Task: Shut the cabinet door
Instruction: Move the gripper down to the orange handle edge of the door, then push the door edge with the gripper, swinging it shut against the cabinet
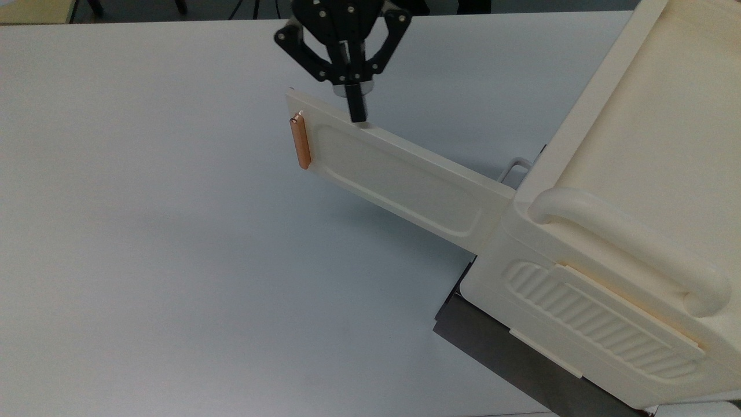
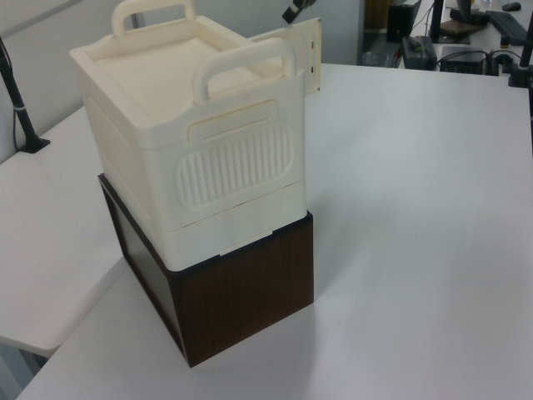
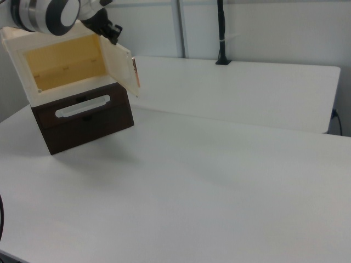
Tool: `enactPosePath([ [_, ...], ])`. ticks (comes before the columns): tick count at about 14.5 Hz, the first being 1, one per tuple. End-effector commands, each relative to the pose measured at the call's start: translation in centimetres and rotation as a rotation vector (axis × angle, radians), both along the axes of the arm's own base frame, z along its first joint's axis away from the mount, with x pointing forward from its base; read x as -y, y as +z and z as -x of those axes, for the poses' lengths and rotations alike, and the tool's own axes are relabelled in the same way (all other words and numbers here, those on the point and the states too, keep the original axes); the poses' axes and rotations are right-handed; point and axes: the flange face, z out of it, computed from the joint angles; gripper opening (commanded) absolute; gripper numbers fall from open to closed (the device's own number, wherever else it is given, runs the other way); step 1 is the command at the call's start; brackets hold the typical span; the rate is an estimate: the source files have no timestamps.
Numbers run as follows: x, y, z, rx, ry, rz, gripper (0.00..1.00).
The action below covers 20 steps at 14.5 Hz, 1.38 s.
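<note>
The cabinet [image 1: 625, 191] is a cream box with a thick grab bar, at the top view's right. Its cabinet door [image 1: 399, 174] stands swung open toward the top view's left, with a copper handle [image 1: 300, 142] at its free end. My gripper [image 1: 357, 113] hangs shut, its tip at the door's far top edge, a short way from the handle end; I cannot tell whether it touches. In the right view the gripper [image 3: 109, 30] sits just above the open door [image 3: 118, 66], and the cabinet's yellowish inside [image 3: 66, 60] shows. In the left view the gripper [image 2: 295, 11] is above the door's edge [image 2: 310, 50].
The cabinet rests on a dark brown box [image 2: 241, 292] with a white drawer handle [image 3: 82, 106]. A wide white table [image 1: 173, 260] spreads to the top view's left of the door. A black pole [image 3: 221, 33] stands at the right view's far table edge.
</note>
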Motion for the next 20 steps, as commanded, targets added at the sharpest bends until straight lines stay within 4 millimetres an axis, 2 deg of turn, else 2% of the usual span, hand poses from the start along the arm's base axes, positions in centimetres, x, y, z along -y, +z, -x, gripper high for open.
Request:
enactPosePath([
  [1, -2.9, 0.7, 2.1, -0.106, 0.047, -0.014, 0.00],
  [4, -3.7, 2.2, 3.3, -0.105, 0.052, -0.030, 0.00],
  [8, -2.1, 2.8, 2.1, -0.037, 0.003, -0.037, 0.00],
  [10, 0.0, 2.0, 0.6, 0.006, -0.043, -0.042, 0.00],
  [16, 4.9, 0.5, -1.1, 0.033, -0.125, -0.039, 0.00],
  [18, 5.1, -0.7, -1.7, 0.016, -0.124, -0.030, 0.00],
  [20, 4.4, -1.3, -1.9, 0.004, -0.112, -0.027, 0.00],
])
